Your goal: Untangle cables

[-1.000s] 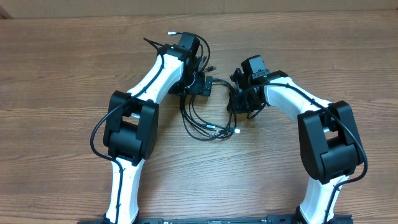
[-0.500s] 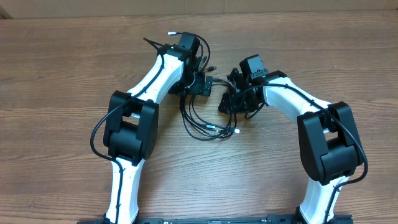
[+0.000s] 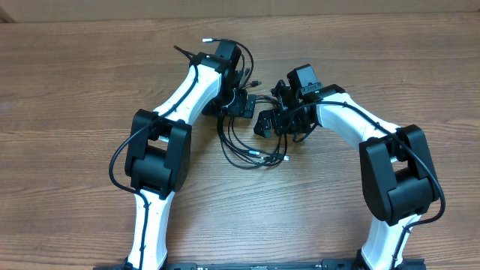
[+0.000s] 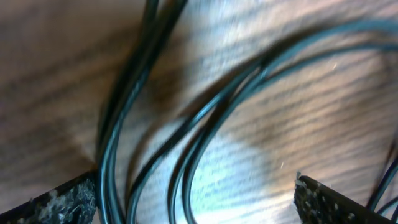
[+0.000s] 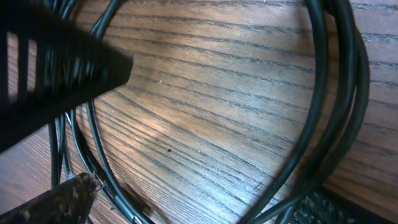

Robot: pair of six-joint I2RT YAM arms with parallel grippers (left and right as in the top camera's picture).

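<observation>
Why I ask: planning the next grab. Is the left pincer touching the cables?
Cannot tell. Left wrist view: cables run beside one finger of the open left pincer, too blurred.

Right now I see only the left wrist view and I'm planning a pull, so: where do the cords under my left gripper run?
Observer: The cables spread in loops on the table, from the left gripper toward the near edge.
Operator: Where's the right gripper?
Observer: The right gripper sits close beside the left one, jaws open over the same loops.
Operator: Any free ends?
Observer: Two silver plug tips lie at the loops' near edge.
</observation>
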